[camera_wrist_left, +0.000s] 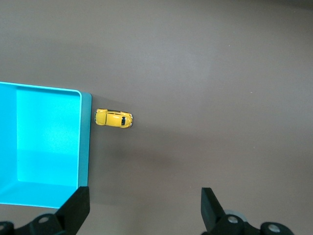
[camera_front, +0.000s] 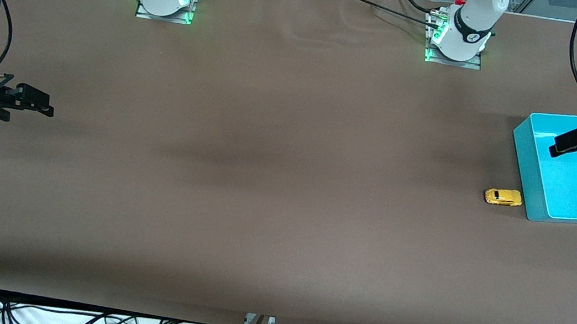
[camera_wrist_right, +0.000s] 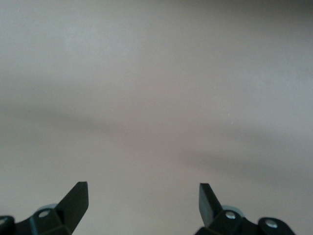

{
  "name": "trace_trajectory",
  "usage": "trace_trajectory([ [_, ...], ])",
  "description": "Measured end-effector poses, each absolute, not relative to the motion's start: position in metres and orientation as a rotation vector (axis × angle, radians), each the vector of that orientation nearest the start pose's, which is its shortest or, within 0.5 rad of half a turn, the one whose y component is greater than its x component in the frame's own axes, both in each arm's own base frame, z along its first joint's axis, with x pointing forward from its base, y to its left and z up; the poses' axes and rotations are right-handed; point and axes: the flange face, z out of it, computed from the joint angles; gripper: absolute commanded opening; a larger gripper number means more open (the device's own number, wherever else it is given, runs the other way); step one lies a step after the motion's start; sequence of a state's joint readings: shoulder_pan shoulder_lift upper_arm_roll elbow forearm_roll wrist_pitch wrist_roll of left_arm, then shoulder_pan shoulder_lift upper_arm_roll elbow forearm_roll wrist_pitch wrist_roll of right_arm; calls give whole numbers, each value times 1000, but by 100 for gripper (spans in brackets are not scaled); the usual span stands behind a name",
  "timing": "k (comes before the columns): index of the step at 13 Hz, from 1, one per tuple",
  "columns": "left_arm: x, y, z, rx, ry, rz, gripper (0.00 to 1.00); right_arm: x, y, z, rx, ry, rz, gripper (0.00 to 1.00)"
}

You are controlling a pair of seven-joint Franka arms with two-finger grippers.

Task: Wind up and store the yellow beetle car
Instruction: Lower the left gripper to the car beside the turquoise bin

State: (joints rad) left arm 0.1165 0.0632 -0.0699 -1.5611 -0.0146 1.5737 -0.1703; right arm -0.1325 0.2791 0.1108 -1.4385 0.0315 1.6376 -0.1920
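The yellow beetle car (camera_front: pixel 503 197) stands on the brown table, close beside the cyan bin (camera_front: pixel 523 162), on the bin's side toward the right arm's end. The bin holds nothing. My left gripper (camera_front: pixel 561 146) hangs open and empty over the bin. In the left wrist view its fingers (camera_wrist_left: pixel 78 208) stand wide apart around my left gripper (camera_wrist_left: pixel 144 209), with the car (camera_wrist_left: pixel 113 118) and the bin (camera_wrist_left: pixel 85 142) below. My right gripper (camera_front: pixel 45 103) waits open and empty over the table at the right arm's end; the right wrist view shows my right gripper (camera_wrist_right: pixel 144 203) over bare table.
The bin stands at the left arm's end of the table, near the table's edge. Cables hang off the table edge nearest the front camera.
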Motion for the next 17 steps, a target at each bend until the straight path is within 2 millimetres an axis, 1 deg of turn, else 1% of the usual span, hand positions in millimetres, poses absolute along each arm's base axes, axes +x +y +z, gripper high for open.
trace_trajectory([
  [1,572,26,594,-3138,-342,82,100,635,-17,529,-3062,-212,117,100],
  [3,574,27,590,-3138,-343,91,100,635,-7,533,-3059,-217,119,100],
  [4,575,27,588,-3137,-343,98,100,635,-4,539,-3058,-225,107,100],
  [5,577,28,582,-3136,-346,116,100,634,-3,547,-3057,-226,114,100],
  [6,582,33,568,-3133,-357,153,100,633,-5,554,-3059,-220,115,100],
  [7,590,42,548,-3128,-379,199,100,632,-8,561,-3064,-208,105,100],
  [9,604,60,513,-3120,-424,246,100,632,-23,573,-3077,-164,71,100],
  [10,607,67,498,-3115,-448,266,100,630,-31,580,-3084,-141,51,100],
  [11,608,76,483,-3109,-487,268,100,625,-36,589,-3089,-129,33,100],
  [12,607,83,466,-3103,-530,251,100,620,-35,597,-3091,-129,29,100],
  [13,603,89,444,-3091,-604,208,100,613,-33,603,-3093,-134,31,100],
  [15,585,93,400,-3037,-832,126,100,600,-18,607,-3127,-178,52,100],
  [17,568,91,365,-2949,-1035,115,100,591,2,599,-3173,-244,110,100],
])
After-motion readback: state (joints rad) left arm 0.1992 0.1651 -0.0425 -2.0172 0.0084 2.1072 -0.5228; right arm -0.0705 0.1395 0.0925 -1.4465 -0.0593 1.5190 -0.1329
